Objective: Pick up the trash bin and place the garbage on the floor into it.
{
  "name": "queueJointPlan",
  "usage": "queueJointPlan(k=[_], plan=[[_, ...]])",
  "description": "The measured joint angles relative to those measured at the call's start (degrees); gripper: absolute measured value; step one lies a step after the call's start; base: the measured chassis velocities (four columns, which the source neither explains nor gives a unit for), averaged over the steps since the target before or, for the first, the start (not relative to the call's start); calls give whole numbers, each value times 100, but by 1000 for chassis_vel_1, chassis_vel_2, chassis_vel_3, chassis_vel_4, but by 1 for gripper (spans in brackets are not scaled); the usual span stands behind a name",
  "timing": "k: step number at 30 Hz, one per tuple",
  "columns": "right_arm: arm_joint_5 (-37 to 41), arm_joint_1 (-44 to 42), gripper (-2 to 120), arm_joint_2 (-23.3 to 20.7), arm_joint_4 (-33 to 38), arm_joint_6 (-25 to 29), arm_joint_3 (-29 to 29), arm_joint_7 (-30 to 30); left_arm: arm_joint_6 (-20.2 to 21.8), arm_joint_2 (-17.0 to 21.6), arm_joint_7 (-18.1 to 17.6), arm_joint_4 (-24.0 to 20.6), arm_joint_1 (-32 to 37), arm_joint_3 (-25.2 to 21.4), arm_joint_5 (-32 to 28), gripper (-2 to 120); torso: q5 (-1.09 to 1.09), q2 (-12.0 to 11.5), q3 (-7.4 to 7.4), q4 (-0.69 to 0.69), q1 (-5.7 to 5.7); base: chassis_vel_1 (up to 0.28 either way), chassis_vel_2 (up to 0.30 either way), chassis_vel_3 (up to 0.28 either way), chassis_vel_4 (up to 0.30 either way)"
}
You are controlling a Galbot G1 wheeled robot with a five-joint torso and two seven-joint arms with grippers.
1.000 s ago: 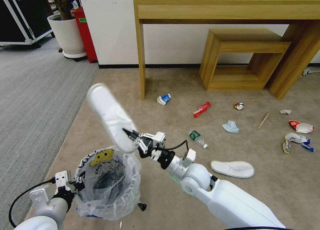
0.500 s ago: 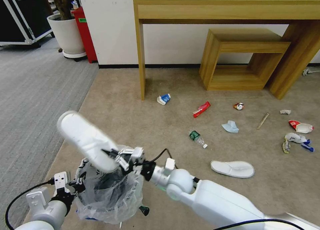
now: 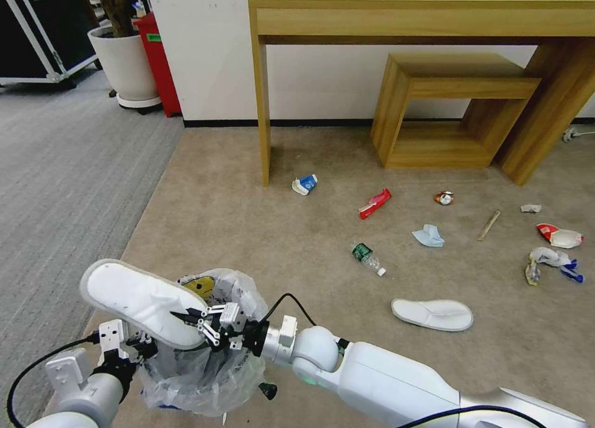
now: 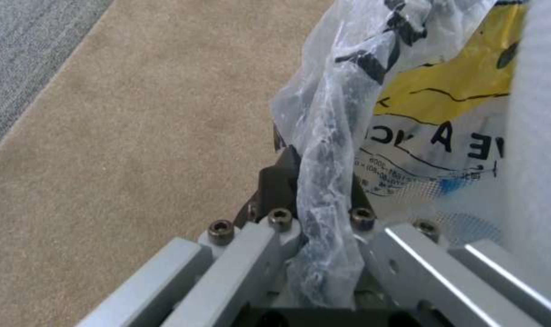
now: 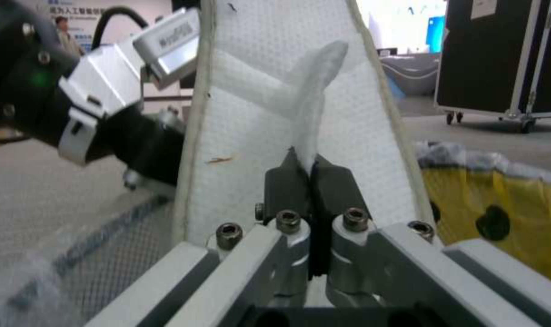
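Beige floor (image 3: 297, 242), lower left of frame: left pincer (image 3: 139, 343) is clamping the trash bin (image 3: 204, 347) liner. I am holding a white slipper (image 3: 139, 301) pinched in the right pincer (image 3: 186, 318) over its mouth; tip the toe downward before letting go.

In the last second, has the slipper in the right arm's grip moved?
Yes. The held slipper has swung down and toward the robot's left, away from the wooden desk leg, and now lies across the trash bin, clamped by the right gripper.
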Motion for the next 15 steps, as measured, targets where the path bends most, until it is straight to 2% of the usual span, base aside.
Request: queueJointPlan(k=[5, 7, 8, 15], plan=[[-71, -34, 14, -37, -23, 5, 0, 3, -6, 23, 0, 16, -8, -20, -21, 1, 0, 0, 0, 0, 0, 0, 0, 0, 0], [-91, -52, 25, -71, -37, 23, 5, 0, -8, 36, -3, 34, -24, -27, -40, 1, 0, 0, 0, 0, 0, 0, 0, 0, 0], [-91, -52, 25, -71, -37, 23, 5, 0, -8, 36, -3, 34, -24, -27, -40, 1, 0, 0, 0, 0, 0, 0, 0, 0, 0], [-175, -86, 54, -159, -90, 91, 90, -46, -20, 43, -20, 109, -95, -24, -62, 1, 0, 0, 0, -1, 0, 0, 0, 0, 0]])
